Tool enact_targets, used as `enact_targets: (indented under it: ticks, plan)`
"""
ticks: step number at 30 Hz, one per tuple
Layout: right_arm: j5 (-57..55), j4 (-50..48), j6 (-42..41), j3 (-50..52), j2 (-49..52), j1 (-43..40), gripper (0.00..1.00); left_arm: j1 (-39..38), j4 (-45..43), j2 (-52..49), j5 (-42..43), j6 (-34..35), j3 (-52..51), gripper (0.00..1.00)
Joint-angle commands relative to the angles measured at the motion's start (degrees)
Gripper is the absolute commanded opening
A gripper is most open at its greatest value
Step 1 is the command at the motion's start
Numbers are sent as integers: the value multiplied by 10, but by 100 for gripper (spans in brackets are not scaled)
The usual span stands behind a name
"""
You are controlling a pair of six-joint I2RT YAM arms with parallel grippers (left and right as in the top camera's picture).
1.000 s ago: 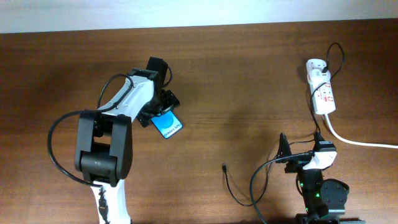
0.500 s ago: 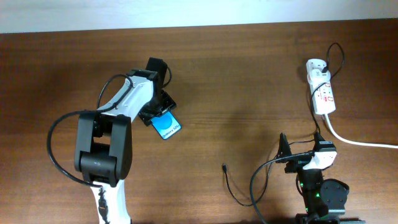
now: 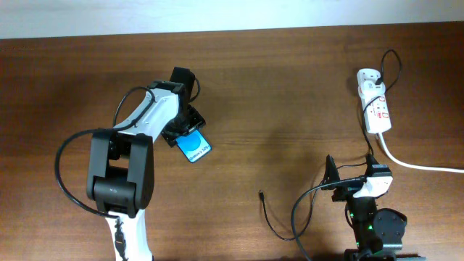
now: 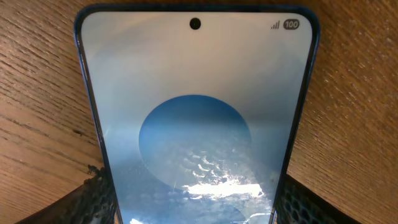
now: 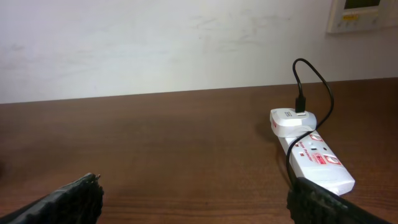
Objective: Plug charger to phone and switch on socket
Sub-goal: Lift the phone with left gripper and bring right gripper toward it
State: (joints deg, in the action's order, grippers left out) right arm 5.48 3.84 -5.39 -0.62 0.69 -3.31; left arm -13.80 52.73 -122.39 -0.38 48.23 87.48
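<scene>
The phone [image 3: 196, 149], blue screen up, lies on the wooden table left of centre. It fills the left wrist view [image 4: 196, 112]. My left gripper [image 3: 184, 133] [image 4: 194, 202] is shut on the phone, with a finger pressed to each long edge. The charger's plug tip [image 3: 261, 194] lies free on the table at the bottom centre, its thin black cable looping past my right arm. The socket [image 3: 378, 109] [image 5: 316, 160] lies at the far right with its white adapter [image 3: 368, 76] at the far end. My right gripper [image 3: 355, 183] [image 5: 193, 202] is open and empty, at the bottom right.
The socket's thick white cord [image 3: 420, 166] runs off the right edge. A thin black cable [image 5: 311, 81] loops up from the adapter. A white wall stands behind the table's far edge.
My left gripper's fingers have closed in on the phone, which shifted slightly. The right arm, charger and socket have not moved.
</scene>
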Motion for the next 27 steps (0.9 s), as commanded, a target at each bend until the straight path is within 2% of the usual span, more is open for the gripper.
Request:
enact_targets:
  ticks: [1,9,13,14,17,21,23,25,27]
  plan:
    - [-1,3,3,3,-3,4,99,0,-5,-17,47,-17,-6,44]
    - [-1,3,3,3,-3,4,98,0,99,-17,125,-51,115,43]
    - [11,2,0,3,-3,4,98,0,164,-17,133,-76,182,44]
    - [62,-2,-66,3,-3,4,98,0,182,-17,143,-85,201,45]
    - [225,-14,-414,3,-3,4,98,0,207,-17,215,-93,235,45]
    - [137,-62,-466,3,-3,3,98,0,207,-17,263,-93,239,45]
    - [154,-71,-498,-3,9,3,98,0,206,-17,286,-93,239,44]
    - [180,-71,-531,-28,54,3,98,0,206,-17,294,-93,239,44]
    - [209,-66,-541,-89,142,4,98,0,203,-17,306,-93,239,44]
